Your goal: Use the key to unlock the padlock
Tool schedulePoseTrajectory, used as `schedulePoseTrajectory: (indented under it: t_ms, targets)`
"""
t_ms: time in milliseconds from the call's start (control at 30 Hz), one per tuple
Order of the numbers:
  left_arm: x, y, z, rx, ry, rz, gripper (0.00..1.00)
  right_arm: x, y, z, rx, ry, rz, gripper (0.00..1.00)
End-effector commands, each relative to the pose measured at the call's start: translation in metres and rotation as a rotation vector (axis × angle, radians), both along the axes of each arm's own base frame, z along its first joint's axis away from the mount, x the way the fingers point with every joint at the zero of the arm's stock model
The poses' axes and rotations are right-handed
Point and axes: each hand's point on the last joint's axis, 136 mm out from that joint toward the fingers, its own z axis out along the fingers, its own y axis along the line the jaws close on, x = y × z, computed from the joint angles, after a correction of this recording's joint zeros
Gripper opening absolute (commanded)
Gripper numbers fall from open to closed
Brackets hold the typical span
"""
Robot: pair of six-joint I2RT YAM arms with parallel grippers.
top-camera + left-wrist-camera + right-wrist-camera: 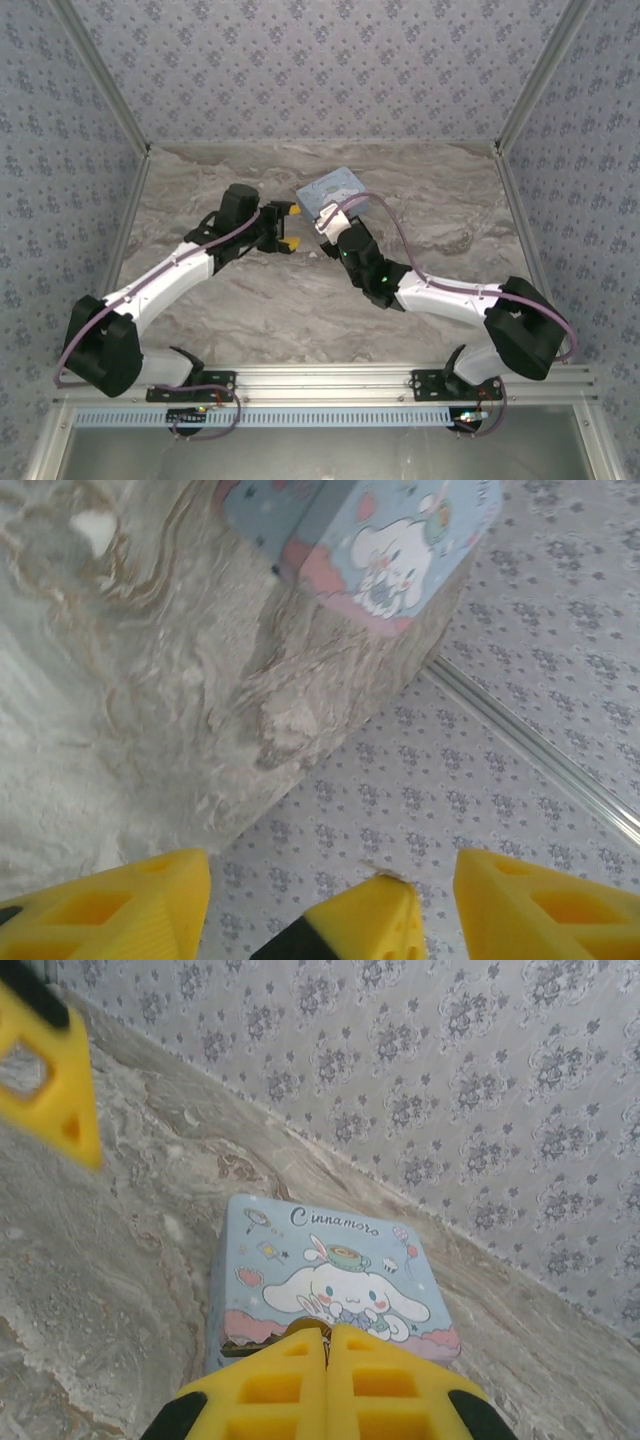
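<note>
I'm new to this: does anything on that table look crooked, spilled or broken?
Nothing spilled or broken. The cartoon tin just lies askew to the table edges, beside the shut right tool.

White-and-black arms trail lilac cables and end in yellow grippers.

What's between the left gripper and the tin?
Just bare tabletop. The top view shows marble between the left gripper and the tin; the right wrist view shows the same bare stretch.
</note>
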Motion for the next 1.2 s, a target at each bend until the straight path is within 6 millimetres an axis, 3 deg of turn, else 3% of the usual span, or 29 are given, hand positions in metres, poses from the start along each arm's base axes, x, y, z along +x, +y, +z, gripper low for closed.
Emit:
schedulePoseTrajectory:
  t_ms: [0,500,767,1000,1167]
  targets:
    - [0.0,-0.001,-0.005,-0.085,0.132,0.133,0.63,-0.002,0.008,0.013,0.047,-0.034,0.035,0.0]
    - [-0.001,-0.015,-0.008,-0.14,0.165,0.141,0.55,-0.017,0.037,-0.003,0.079,0.027,0.111,0.0]
    - [0.0,-0.019,-0.012,-0.145,0.173,0.135,0.39,-0.024,0.044,-0.005,0.094,0.039,0.123,0.0]
    - [-0.001,-0.02,-0.014,-0.143,0.183,0.128,0.36,-0.026,0.045,-0.006,0.109,0.046,0.123,0.0]
    - [-0.001,-0.021,-0.017,-0.14,0.189,0.125,0.24,-0.028,0.047,-0.007,0.113,0.054,0.14,0.0]
